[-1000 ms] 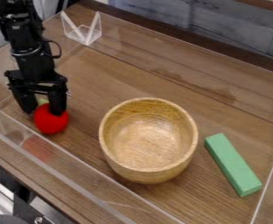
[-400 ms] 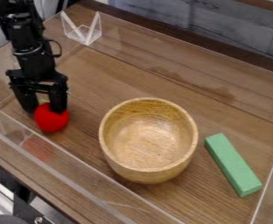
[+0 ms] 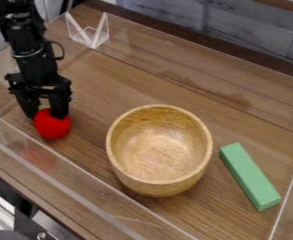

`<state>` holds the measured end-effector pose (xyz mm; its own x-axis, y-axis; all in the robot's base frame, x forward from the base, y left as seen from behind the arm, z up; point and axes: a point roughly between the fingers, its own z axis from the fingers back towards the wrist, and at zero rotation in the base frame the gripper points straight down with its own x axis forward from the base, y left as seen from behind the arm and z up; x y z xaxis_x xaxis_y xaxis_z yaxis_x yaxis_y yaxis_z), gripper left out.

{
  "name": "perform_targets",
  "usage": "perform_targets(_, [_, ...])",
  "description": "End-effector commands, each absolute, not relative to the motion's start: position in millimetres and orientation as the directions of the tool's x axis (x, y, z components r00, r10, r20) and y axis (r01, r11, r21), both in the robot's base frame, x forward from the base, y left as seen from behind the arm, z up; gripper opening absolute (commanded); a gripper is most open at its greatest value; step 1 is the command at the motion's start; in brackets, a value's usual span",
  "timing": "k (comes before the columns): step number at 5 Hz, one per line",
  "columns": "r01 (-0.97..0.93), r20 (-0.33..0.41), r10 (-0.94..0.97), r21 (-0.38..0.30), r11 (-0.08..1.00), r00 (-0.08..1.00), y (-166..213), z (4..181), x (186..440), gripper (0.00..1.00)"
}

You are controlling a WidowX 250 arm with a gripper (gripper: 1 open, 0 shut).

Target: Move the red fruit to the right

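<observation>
Red and rounded, the red fruit [image 3: 52,126] sits on the wooden table [image 3: 175,80] at the far left, close to the clear plastic wall [image 3: 61,178] along the near edge. The black gripper [image 3: 41,110] points straight down over it, its jaws straddling the fruit's upper part; whether they actually press on it cannot be told. To the right, apart from the fruit, stands an empty wooden bowl [image 3: 161,150]. Further right lies a flat green rectangular block [image 3: 248,175], near the bowl but not touching it.
</observation>
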<state>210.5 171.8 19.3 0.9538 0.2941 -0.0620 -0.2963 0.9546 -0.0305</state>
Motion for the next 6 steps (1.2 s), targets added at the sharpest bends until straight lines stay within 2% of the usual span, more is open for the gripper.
perform_targets(1, [-0.312,-0.056,0.311,-0.010,0.950,0.949,183,21.0,207,0.00])
perform_targets(4, [-0.347,-0.017,0.347,-0.024,0.937,0.938,171,74.1,221,0.00])
perform_targets(5, [-0.351,0.001,0.352,-0.046,0.935,0.936,149,98.3,239,0.00])
perform_targets(6, [-0.324,0.008,0.325,-0.064,0.944,0.946,111,108.4,263,0.00])
